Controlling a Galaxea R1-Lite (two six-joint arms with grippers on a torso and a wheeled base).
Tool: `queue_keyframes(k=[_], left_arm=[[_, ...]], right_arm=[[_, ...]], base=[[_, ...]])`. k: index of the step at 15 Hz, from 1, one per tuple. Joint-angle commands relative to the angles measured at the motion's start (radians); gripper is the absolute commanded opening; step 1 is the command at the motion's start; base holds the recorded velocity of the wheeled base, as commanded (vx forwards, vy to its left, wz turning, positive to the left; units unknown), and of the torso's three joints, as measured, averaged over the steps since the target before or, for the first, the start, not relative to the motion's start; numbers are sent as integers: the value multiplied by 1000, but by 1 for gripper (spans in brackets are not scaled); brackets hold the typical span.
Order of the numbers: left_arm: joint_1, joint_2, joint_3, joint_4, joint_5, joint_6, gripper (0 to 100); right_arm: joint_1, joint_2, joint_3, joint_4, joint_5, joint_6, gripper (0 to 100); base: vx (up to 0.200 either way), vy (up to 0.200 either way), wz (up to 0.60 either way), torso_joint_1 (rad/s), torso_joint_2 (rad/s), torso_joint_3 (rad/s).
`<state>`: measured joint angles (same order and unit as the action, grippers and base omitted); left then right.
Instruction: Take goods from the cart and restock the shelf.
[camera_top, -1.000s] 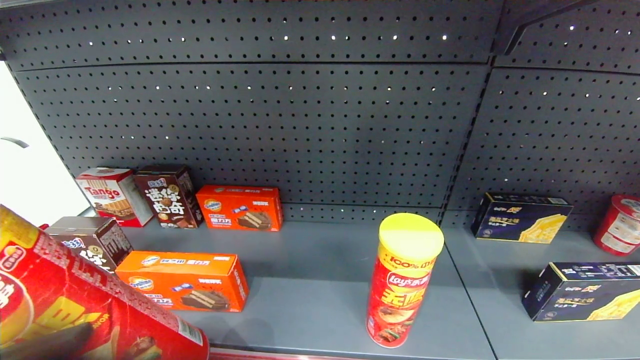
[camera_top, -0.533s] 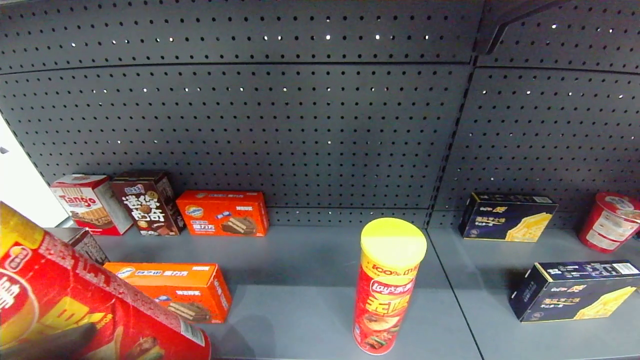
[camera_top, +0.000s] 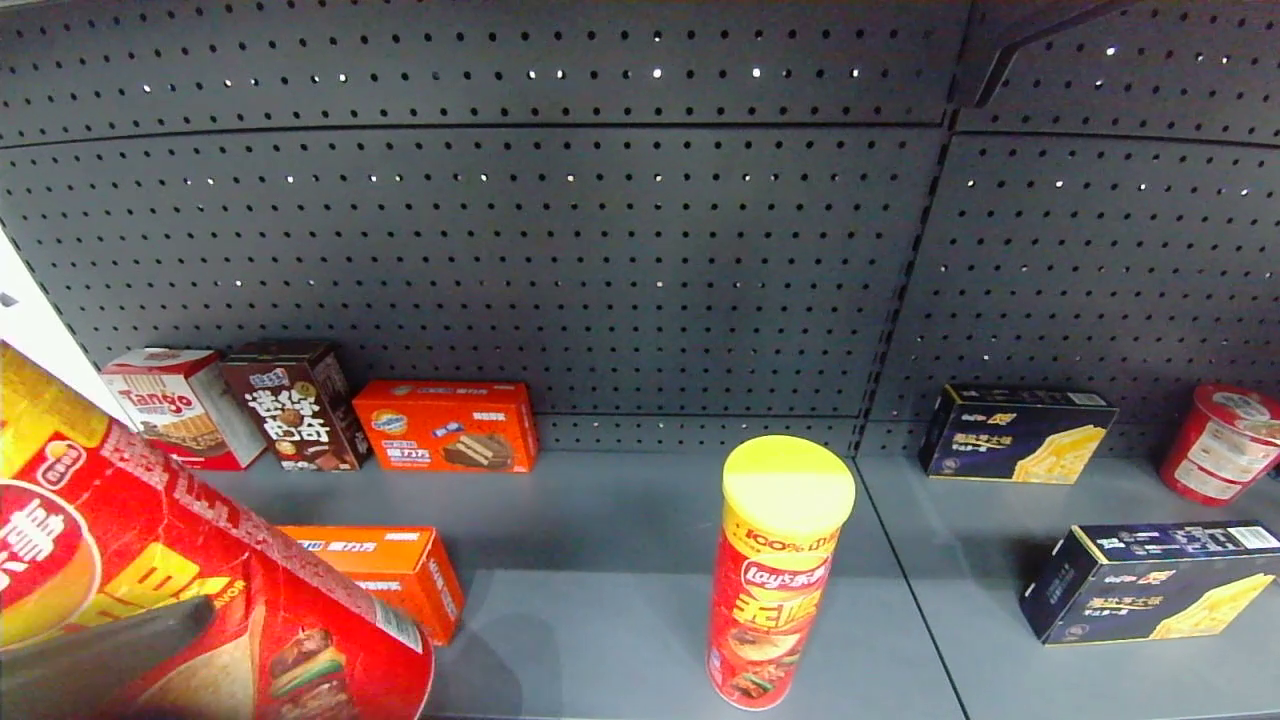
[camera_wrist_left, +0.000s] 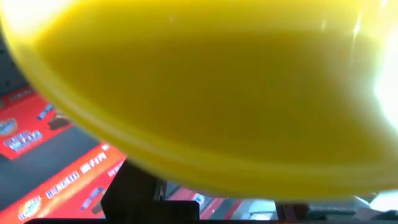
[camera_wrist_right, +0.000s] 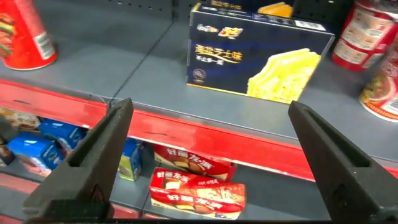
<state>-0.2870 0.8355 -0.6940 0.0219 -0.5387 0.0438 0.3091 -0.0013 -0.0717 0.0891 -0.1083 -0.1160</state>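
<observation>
While one can (camera_top: 782, 570) stands on the shelf (camera_top: 600, 500), a second can (camera_top: 200, 580) hangs left of it, clamped in the left gripper (camera_top: 110, 650), not yet shelved. Fingers of the right gripper (camera_wrist_right: 211, 155) stand apart, empty.

Yellow-lidded can (camera_wrist_left: 205, 93) up close — orange boxes (camera_wrist_left: 68, 183) beyond, grey shelf (camera_wrist_left: 43, 162)

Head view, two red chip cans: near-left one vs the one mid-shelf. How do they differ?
Near-left can is tilted; mid-shelf can stands upright. Near-left can covers part of an orange box; mid-shelf can stands clear of other goods. Both are red with yellow lids.
</observation>
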Motion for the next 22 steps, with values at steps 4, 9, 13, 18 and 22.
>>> queue_keyframes(k=[4,9,13,18,22], left_arm=[[0,157,-4,-120,2,13,0],[-20,327,-96,-131,6,76,0],[-90,415,-165,-132,48,82,0],[-110,593,-263,-221,52,83,0],[-112,665,-288,-260,51,83,0]], right_arm=[[1,1,16,-37,52,-7,100],[1,1,44,-101,52,1,100],[1,1,53,-114,61,6,100],[-1,1,53,-114,64,4,100],[1,1,52,-109,116,10,100]], base=[[0,0,0,0,0,0],[0,0,0,0,0,0],[0,0,0,0,0,0],[0,0,0,0,0,0],[0,0,0,0,0,0]])
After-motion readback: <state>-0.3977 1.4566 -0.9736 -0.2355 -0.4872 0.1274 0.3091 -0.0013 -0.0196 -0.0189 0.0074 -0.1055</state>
